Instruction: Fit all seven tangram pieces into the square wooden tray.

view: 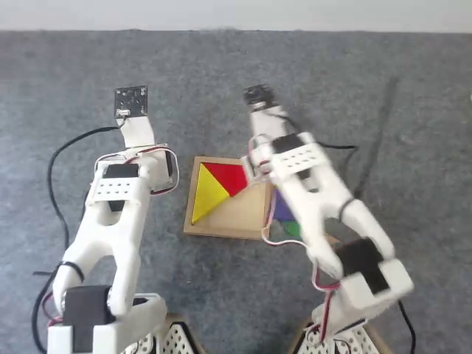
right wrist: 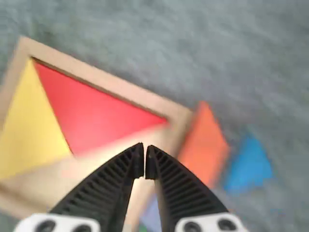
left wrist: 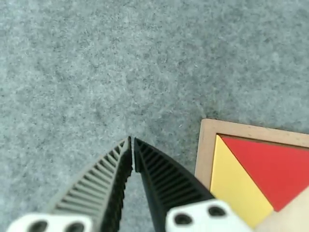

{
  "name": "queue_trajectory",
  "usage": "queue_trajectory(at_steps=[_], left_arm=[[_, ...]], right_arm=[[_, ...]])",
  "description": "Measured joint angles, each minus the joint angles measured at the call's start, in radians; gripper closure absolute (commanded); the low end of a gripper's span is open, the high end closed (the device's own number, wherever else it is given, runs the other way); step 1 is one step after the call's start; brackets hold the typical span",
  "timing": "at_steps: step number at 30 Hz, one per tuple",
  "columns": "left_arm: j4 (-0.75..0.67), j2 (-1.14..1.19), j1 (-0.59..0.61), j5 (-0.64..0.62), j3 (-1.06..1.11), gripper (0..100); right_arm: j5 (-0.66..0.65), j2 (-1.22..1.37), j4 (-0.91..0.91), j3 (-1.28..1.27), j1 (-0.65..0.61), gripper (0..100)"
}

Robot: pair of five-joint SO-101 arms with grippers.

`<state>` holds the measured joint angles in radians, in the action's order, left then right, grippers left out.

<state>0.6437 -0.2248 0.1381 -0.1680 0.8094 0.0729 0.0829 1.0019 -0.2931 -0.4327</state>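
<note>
- High view: square wooden tray [view: 221,230] sits on grey carpet [view: 383,110] between the two arms. The yellow triangle [view: 206,193] is seated along its left side and the red triangle [view: 230,177] along its far side. The rest of the floor is bare wood.
- High view also has a purple piece [view: 282,210] and a green piece [view: 293,229] just outside the tray's right edge, both partly under the right arm [view: 317,192]. The left arm [view: 118,214] stands left of the tray.
- Right wrist view adds an orange piece [right wrist: 205,145] on the carpet just beside the tray rim, with a blue piece [right wrist: 248,164] near it, further from the tray.
- Right gripper [right wrist: 145,146]: jaws nearly together with a hairline gap and nothing between them. Tips are over bare tray floor, close to the red triangle's edge. Can't tell whether they touch the wood.
- Left gripper [left wrist: 132,140]: jaws pinched to a thin slit and empty. Tips are over bare carpet beside the tray corner where yellow and red meet, apart from the rim.
- Open room: wide carpet on the far side and to the left of the tray. The right side is crowded by loose pieces and the right arm.
</note>
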Motion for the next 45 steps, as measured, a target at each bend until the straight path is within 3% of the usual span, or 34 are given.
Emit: queue_trajectory(at_steps=[5,13,16,20,27,36,45], left_arm=[[0.018,0.0,-0.049,0.012,0.0,99],[0.092,0.005,-0.245,0.068,0.0,97],[0.101,0.008,-0.318,0.075,0.0,94],[0.101,0.009,-0.377,0.078,0.0,93],[0.101,0.009,-0.27,0.077,0.0,93],[0.101,0.009,-0.252,0.078,0.0,93],[0.101,0.009,-0.252,0.078,0.0,93]], right_arm=[[-0.087,-0.155,0.244,-0.003,0.106,96.1],[-0.114,-0.204,0.281,-0.157,0.33,96.1],[-0.115,-0.206,0.262,-0.212,0.324,95.4],[-0.089,-0.206,0.183,-0.222,0.275,86.7],[0.071,-0.206,0.032,-0.222,0.157,83.9],[0.244,-0.02,-0.086,-0.173,0.081,84.0],[0.255,0.164,-0.086,-0.044,0.08,84.0]])
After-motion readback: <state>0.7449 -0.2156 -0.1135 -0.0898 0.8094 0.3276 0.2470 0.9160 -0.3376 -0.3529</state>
